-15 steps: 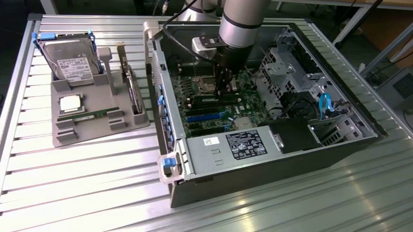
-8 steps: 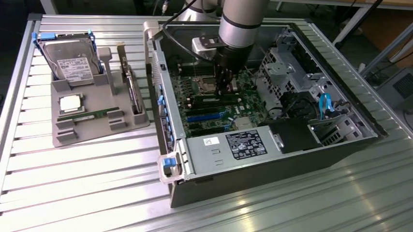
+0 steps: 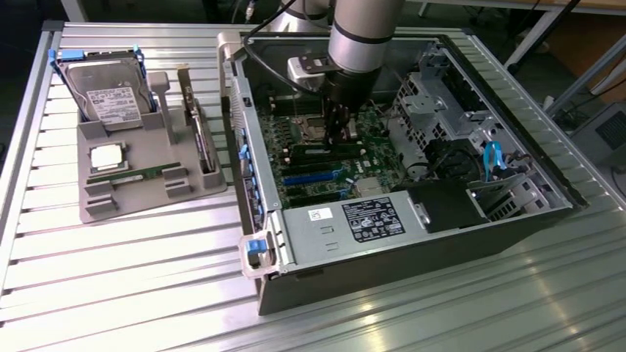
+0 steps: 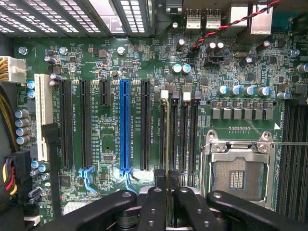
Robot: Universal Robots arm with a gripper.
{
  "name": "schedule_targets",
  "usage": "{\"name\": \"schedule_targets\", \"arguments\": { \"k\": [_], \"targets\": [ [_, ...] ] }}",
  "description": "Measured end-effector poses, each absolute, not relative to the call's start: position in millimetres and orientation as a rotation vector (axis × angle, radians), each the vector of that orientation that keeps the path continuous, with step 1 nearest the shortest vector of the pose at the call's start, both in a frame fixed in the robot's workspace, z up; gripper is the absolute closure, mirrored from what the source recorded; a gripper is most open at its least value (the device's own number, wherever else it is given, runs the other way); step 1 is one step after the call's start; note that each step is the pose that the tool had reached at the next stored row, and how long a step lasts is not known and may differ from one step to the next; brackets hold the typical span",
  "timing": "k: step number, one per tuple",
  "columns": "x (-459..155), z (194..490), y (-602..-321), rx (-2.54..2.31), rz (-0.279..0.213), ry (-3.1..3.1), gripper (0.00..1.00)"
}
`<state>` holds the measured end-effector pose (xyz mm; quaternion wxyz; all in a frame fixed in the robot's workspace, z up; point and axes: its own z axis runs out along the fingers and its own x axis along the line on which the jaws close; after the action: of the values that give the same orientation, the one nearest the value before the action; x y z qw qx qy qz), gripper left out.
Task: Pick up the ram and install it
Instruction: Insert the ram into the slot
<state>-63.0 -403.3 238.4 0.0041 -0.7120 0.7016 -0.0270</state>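
Now the tool (image 4: pixel 167 185) grips the ram (image 4: pixel 167 144) edge-on over the motherboard (image 4: pixel 110 62) slots

Desk (image 3: pixel 117 279): ribbed bare metal, brushed, glossy with glare streaks.
Parts holder (image 3: pixel 98 202): matt grey plastic.
Computer case (image 3: pixel 323 253): dull grey sheet metal.
Motherboard (image 4: pixel 125 62): green board, slight sheen.
Fingers (image 4: pixel 153 207): black, smooth, semi-matt.
Arm (image 3: pixel 364 33): smooth silver-grey, satin finish.
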Motion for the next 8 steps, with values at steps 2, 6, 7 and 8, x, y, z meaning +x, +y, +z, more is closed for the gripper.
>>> {"name": "schedule_targets", "arguments": {
  "k": [2,6,7,8],
  "targets": [
    [-63.7,238.3,-403.3,-2.216,-0.115,2.185,0.87],
    [-63.6,238.3,-403.3,-2.214,-0.119,2.183,0.87],
    [-65.6,238.4,-403.4,-2.214,-0.119,2.183,0.87],
    [-68.6,238.3,-403.3,-2.214,-0.119,2.183,0.87]
  ]
}}
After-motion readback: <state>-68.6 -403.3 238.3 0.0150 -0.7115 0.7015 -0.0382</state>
